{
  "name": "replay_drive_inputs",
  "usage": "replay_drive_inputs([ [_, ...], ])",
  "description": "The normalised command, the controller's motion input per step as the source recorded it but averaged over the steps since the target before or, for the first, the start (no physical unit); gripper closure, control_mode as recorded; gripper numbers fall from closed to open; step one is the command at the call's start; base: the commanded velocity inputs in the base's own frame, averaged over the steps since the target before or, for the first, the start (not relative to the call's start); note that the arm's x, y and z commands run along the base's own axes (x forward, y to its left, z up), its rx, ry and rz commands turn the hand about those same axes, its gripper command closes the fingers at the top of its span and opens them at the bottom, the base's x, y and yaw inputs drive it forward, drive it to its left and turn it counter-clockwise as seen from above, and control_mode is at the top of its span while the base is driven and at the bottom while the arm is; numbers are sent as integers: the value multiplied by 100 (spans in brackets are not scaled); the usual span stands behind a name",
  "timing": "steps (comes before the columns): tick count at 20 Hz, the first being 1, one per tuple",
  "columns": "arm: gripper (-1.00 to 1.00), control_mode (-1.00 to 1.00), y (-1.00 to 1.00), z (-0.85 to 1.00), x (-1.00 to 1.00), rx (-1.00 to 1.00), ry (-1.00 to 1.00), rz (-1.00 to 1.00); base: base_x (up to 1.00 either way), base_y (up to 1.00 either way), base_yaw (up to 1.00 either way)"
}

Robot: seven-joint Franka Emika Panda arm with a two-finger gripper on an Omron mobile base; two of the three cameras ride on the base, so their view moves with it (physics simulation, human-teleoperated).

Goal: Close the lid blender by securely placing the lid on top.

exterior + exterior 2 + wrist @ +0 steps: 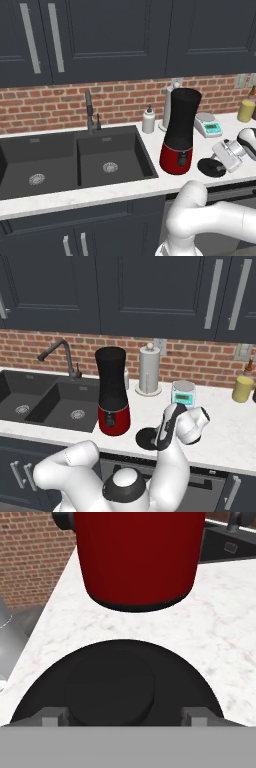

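Note:
The blender (180, 131) (112, 390), a tall black jar on a glossy red base (137, 557), stands upright on the white counter right of the sink, its top uncovered. The lid (209, 168) (146, 438) (117, 684), a flat black disc with a low round knob in its middle, lies flat on the counter just right of the base. My gripper (220, 159) (161, 440) (125, 718) hangs low over the lid, open. Its fingertips (52, 717) stand wide apart on either side of the knob, apart from it.
A white soap bottle (148, 120), a paper towel roll (149, 370) and a small kitchen scale (209, 125) (183, 393) stand behind the blender by the brick wall. A yellow jar (243, 388) sits far right. The dark double sink (75, 160) with its faucet lies to the left.

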Motion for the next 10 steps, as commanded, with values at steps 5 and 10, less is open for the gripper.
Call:
replay_drive_inputs([
  [5, 100, -100, 1, 0, 0, 0, 0, 0, 0, 0, 0],
  [10, 100, -100, 0, 0, 0, 0, 0, 0, 0, 0, 0],
])
